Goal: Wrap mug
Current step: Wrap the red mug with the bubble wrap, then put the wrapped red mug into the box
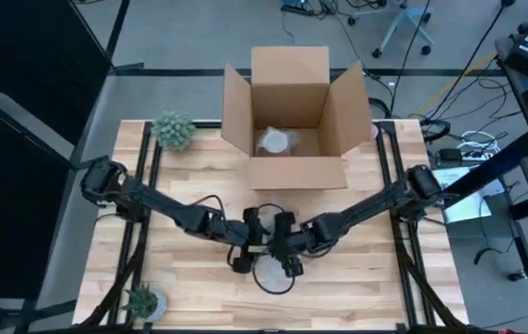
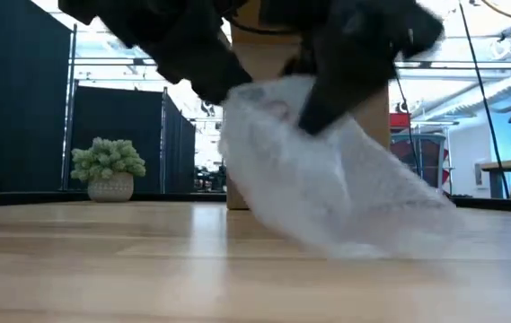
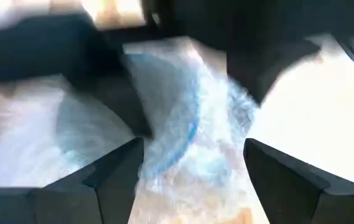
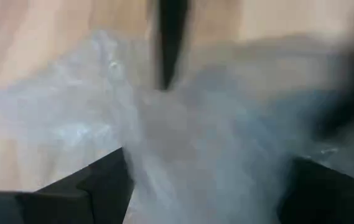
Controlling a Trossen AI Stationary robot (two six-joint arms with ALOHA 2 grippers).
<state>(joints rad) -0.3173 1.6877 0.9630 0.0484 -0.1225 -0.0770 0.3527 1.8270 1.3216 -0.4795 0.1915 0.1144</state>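
As you look down from the high view, your left gripper (image 1: 250, 243) and right gripper (image 1: 287, 249) meet near the middle of the wooden table (image 1: 375, 278), with the clear bubble wrap (image 1: 273, 276) spreading onto the boards just below them. Behind both grippers stands an open cardboard box (image 1: 289, 116) holding a pale wrapped bundle (image 1: 276, 141); a potted plant (image 1: 173, 131) sits far off beyond the left arm, and a smaller plant (image 1: 142, 300) sits at the near table edge.

In the low view, both grippers press into the top of the bubble wrap (image 2: 327, 179), which hangs from them and trails down to the table (you can see a faint pink tint inside, near the top).

In the left wrist view, the left gripper's fingers (image 3: 114, 180) stand well apart, with the wrap (image 3: 189, 124) and a blue curved rim inside it lying between them; whether they pinch it, you cannot tell.

In the right wrist view, the right gripper's fingers (image 4: 96, 180) are likewise spread, the wrap (image 4: 183, 124) filling the gap; the mug itself is not clearly visible.
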